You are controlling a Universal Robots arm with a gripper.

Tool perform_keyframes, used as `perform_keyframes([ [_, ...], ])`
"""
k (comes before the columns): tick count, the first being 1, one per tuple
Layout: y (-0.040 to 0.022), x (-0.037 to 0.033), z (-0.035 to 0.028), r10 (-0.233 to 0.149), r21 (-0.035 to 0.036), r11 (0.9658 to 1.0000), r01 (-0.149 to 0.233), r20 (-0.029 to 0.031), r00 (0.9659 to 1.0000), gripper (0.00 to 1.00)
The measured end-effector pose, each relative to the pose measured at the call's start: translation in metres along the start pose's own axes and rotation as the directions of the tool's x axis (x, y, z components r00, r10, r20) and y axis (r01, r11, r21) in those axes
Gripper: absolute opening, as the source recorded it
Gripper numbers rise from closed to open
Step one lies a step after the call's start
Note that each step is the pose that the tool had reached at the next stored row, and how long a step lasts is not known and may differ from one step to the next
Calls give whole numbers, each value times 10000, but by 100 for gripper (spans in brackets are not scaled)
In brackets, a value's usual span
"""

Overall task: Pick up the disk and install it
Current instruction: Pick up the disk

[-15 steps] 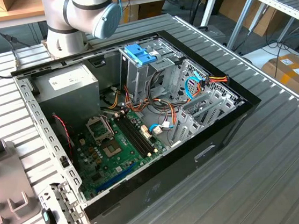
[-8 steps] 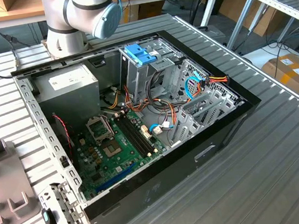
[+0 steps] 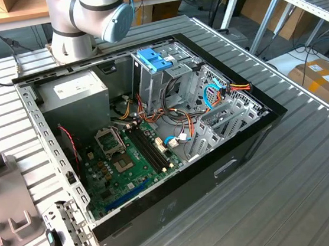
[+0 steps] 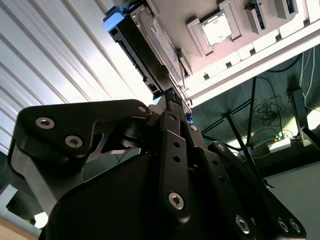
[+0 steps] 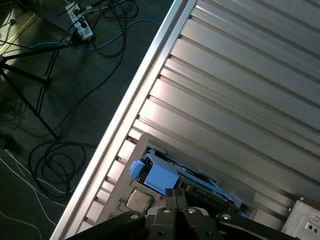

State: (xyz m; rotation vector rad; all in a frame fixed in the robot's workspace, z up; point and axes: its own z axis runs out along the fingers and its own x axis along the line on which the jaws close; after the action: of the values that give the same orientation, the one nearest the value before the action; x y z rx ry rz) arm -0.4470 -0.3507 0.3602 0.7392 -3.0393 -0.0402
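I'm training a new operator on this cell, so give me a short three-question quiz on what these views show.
1. True or false: in the exterior view the computer case lies open on the slatted table.
2. In the second wrist view, the end effector is nearest to: A) the disk B) a keyboard C) a mug.
3. In the exterior view, what colour is the bracket in the case's drive bay?
Key: 1 true; 2 A; 3 light blue.
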Motion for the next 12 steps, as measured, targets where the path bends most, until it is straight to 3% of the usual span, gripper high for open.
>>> perform_keyframes([
  [12,0,0,0,-6,0,10000,6,1,10000,11],
])
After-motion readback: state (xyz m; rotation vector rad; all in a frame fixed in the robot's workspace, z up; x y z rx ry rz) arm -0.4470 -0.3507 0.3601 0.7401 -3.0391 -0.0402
